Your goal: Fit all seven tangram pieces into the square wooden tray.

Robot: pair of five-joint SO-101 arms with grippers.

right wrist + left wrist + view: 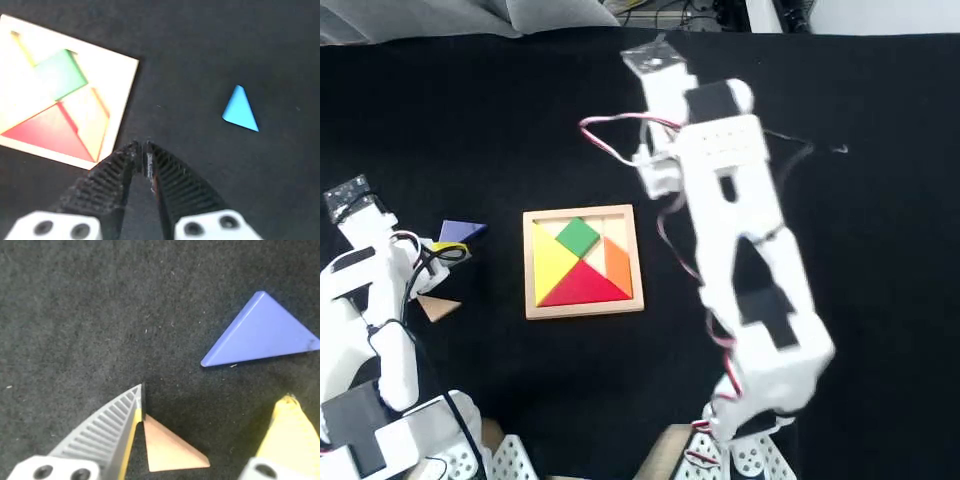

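Between the left jaws, spread and holding nothing, the tan triangle (170, 452) lies on the bench, its long edge slanting across the gap; the violet triangle (260, 332) sits beyond. The right jaws, clenched empty, hang by the tray (583, 311), with the cyan triangle (240, 109) farther off.

The left arm (392, 360) and the right arm (760, 210) are built of white plastic shells with black motor blocks set into them. Red and white wires (620, 119) loop off the right arm, and black and white wires (447, 248) off the left arm. The left pincer (214, 393) has one grey ribbed finger edged in yellow and one plain yellow finger, while the right pincer (143, 146) has two black ribbed fingers on white mounts, each with two dark screw holes.
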